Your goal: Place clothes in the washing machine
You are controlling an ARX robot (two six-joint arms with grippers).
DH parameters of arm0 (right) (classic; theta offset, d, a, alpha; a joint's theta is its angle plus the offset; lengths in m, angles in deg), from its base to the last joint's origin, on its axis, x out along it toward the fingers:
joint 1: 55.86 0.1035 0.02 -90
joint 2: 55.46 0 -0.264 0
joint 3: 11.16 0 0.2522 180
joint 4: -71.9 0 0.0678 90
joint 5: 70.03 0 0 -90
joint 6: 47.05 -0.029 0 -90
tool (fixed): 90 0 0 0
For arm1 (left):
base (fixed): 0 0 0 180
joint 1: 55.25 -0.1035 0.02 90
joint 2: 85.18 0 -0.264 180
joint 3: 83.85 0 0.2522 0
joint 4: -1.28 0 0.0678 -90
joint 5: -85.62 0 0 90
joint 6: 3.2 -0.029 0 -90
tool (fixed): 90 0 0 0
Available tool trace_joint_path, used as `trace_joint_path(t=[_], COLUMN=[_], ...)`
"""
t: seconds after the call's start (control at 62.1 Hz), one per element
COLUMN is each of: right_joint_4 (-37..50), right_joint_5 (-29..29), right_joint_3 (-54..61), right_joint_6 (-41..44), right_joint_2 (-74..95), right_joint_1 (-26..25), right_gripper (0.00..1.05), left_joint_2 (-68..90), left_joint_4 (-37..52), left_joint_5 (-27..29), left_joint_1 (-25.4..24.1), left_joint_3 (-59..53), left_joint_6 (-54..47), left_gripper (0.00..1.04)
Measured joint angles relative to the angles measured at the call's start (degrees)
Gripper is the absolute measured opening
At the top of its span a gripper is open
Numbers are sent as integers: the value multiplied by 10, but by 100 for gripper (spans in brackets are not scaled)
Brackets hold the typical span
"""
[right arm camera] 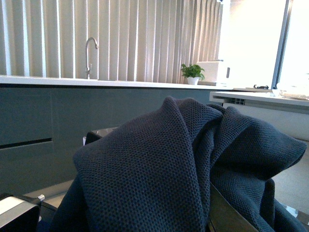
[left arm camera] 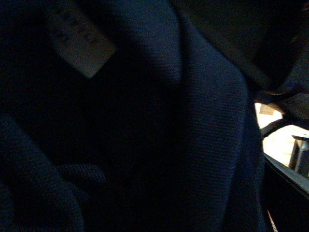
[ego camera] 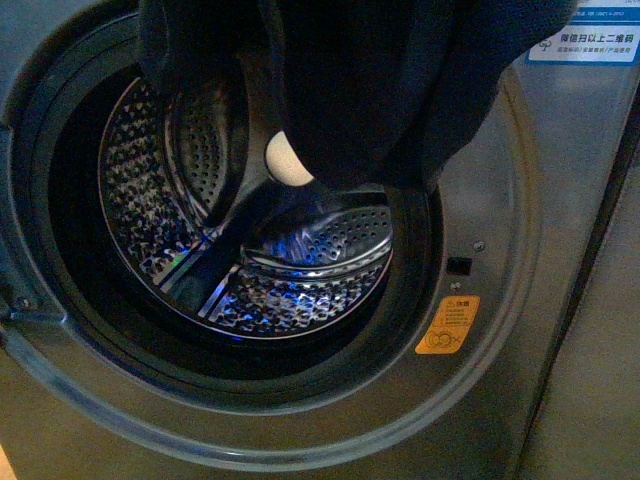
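The dark navy clothes (ego camera: 360, 80) hang in loose folds from the top of the front view, across the upper part of the washing machine's (ego camera: 540, 300) open porthole, with the lower hem in front of the steel drum (ego camera: 300, 270). Neither arm shows in the front view. The left wrist view is filled with the same dark clothes (left arm camera: 203, 125) and a pale care tag (left arm camera: 82, 46), and the fabric hides my left gripper, which is shut on it. In the right wrist view the knit clothes (right arm camera: 145, 174) bunch over my right gripper, which is shut on them. Two gripper fingers peek out.
An orange warning sticker (ego camera: 447, 325) sits right of the porthole, and a blue-white label (ego camera: 585, 40) is at the top right. A pale round spot (ego camera: 288, 158) shows inside the drum. Behind the right wrist are a counter with a faucet (right arm camera: 89, 55) and a potted plant (right arm camera: 193, 72).
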Motion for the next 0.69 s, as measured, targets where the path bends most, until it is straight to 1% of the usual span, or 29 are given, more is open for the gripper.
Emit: trace_joint_path(t=[0.064, 0.129, 0.177, 0.258, 0.338, 0.419, 0.483, 0.515, 0.547, 0.692], right_joint_4=[0, 0, 0, 0, 0, 0, 0, 0, 0, 0], right_joint_5=[0, 0, 0, 1, 3, 3, 3, 3, 3, 0], right_joint_3=[-1, -2, -2, -2, -2, -2, -2, -2, -2, -2], right_joint_6=[0, 0, 0, 0, 2, 2, 2, 2, 2, 2], right_joint_2=[0, 0, -1, -1, -1, -1, -1, -1, 0, 0], right_joint_1=[0, 0, 0, 0, -2, -2, -2, -2, -2, -2], right_gripper=[5, 5, 5, 5, 5, 5, 5, 5, 5, 5], left_joint_2=[0, 0, 2, 10, 35, 63, 68, 70, 70, 66], left_joint_4=[20, 21, 10, -15, -59, -106, -102, -96, -86, -69], left_joint_5=[-13, -14, -9, 16, 78, 176, 195, 205, 217, 233], left_joint_1=[10, 22, 33, 44, 55, 53, 49, 48, 47, 42], left_joint_3=[0, 0, 4, 23, 62, 102, 105, 104, 104, 100], left_joint_6=[8, 7, 1, -16, -47, -63, -62, -64, -68, -69], left_gripper=[98, 98, 98, 98, 98, 98, 98, 95, 88, 66])
